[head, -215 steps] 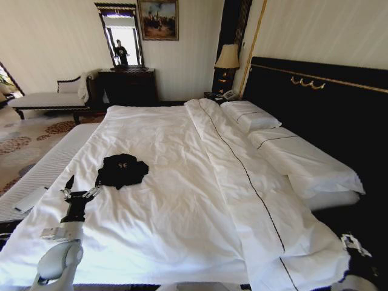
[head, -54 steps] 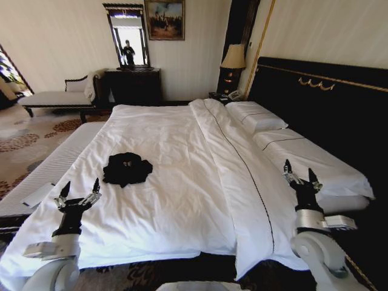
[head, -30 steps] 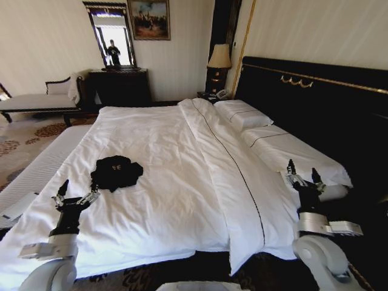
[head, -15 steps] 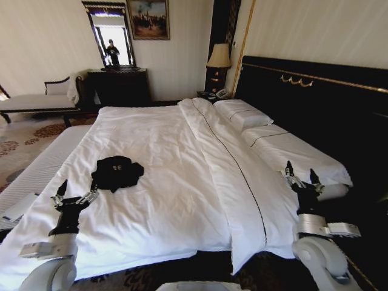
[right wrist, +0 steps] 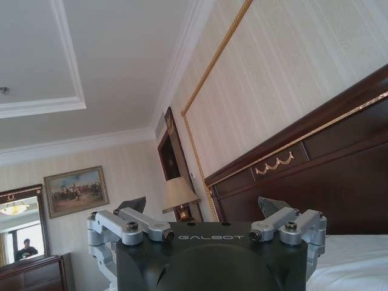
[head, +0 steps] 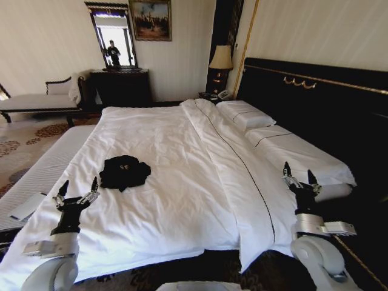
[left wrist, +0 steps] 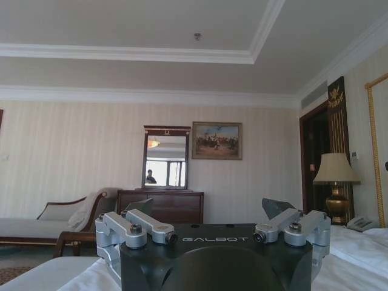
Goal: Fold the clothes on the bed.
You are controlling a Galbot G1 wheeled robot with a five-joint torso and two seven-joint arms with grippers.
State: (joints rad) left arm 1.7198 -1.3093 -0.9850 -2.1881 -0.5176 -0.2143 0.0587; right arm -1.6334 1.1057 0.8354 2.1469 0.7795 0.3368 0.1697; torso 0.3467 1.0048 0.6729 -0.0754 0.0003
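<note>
White, softly creased duvet covers the large bed (head: 182, 176), whose tall dark wooden headboard (head: 315, 103) carries gold trim, and the black T-shirt (head: 124, 171) lies crumpled in a small soft heap on the duvet, well apart from the headboard. Near the bed's foot edge, the left gripper (head: 77, 193) points forward on its raised arm with its fingers spread wide, just short of the shirt. Close beside the headboard, the right gripper (head: 296, 176) points forward the same way over the pillow (head: 303, 159), its fingers also wide apart.

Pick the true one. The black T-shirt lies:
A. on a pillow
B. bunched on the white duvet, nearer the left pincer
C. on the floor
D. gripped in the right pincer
B: the black T-shirt sits crumpled on the duvet, just ahead of the open left pincer.
</note>
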